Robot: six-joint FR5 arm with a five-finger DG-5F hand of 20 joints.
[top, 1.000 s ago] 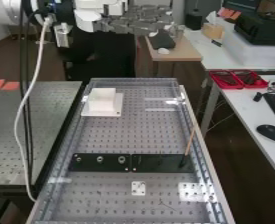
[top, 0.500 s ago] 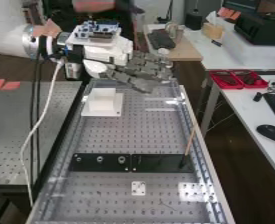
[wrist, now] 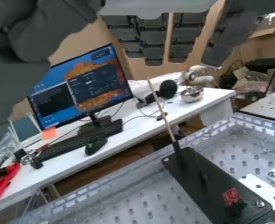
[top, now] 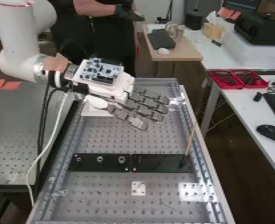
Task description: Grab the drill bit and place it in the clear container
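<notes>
All fingers (top: 136, 120) nearly straight, slightly apart, empty, above perforated bench (top: 111, 137)

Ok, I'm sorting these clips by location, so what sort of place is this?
Probably a robotics lab: a white robot arm carries a mechanical hand over a perforated bench, and a monitor and keyboard sit on a nearby desk.
</notes>
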